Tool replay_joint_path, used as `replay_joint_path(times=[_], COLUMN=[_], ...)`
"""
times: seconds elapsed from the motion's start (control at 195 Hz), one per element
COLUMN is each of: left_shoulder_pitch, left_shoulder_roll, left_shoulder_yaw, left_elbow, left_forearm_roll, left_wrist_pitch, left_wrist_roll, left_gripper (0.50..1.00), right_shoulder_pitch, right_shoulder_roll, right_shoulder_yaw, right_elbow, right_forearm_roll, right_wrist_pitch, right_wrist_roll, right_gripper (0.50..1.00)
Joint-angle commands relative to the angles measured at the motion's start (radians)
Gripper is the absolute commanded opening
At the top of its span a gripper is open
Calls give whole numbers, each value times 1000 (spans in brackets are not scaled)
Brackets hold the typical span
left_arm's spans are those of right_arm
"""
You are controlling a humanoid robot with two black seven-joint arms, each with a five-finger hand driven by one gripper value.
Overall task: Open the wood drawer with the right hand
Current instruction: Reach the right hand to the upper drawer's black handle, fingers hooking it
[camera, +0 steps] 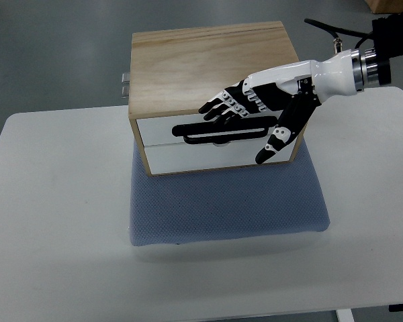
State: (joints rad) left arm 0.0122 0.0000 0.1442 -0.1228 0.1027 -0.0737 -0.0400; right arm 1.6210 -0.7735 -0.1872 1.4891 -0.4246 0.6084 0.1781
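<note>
A white rectangular tabletop with rounded corners fills most of the view, with grey floor showing beyond its far edge toward twelve o'clock; on the table lies a blue-grey textured foam pad, and on the pad's far half stands a light plywood drawer box with two white drawer fronts facing six o'clock. The upper white drawer front carries a long black slot handle whose long axis runs nine to three o'clock, tilted a little upward toward three; the lower drawer front sits flush beneath it, and both drawers look closed. The black-and-white robotic right hand comes in from two o'clock on a white forearm with a metal wrist ring — its four fingers lie extended toward nine o'clock, loosely spread, their tips at the top edge of the upper drawer just above the handle; the thumb points down toward seven o'clock across the box's right front corner — nothing is grasped.
</note>
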Motion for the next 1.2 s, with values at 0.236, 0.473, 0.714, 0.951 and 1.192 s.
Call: replay_joint_path(times=[0.236, 0.473, 0.714, 0.951, 1.192], left_shoulder_pitch=[0, 0, 0, 0, 0], left_shoulder_roll=[0, 0, 0, 0, 0], left_shoulder_yaw=[0, 0, 0, 0, 0], left_elbow=[0, 0, 0, 0, 0], left_forearm_roll=[0, 0, 0, 0, 0], left_wrist_pitch=[0, 0, 0, 0, 0], left_wrist_roll=[0, 0, 0, 0, 0], left_gripper=[1000, 1000, 1000, 1000, 1000], right_shoulder_pitch=[-59, -89, -115, -127, -139], right_shoulder_roll=[94, 96, 96, 96, 94], right_shoulder_yaw=[2, 2, -2, -6, -6], right_elbow=[-121, -161, -188, -208, -216], right_forearm_roll=[-118, -122, -123, -123, -135], right_wrist_pitch=[-65, -62, -65, -59, -58], right_wrist_roll=[0, 1, 3, 4, 4], right_gripper=[944, 944, 944, 944, 944])
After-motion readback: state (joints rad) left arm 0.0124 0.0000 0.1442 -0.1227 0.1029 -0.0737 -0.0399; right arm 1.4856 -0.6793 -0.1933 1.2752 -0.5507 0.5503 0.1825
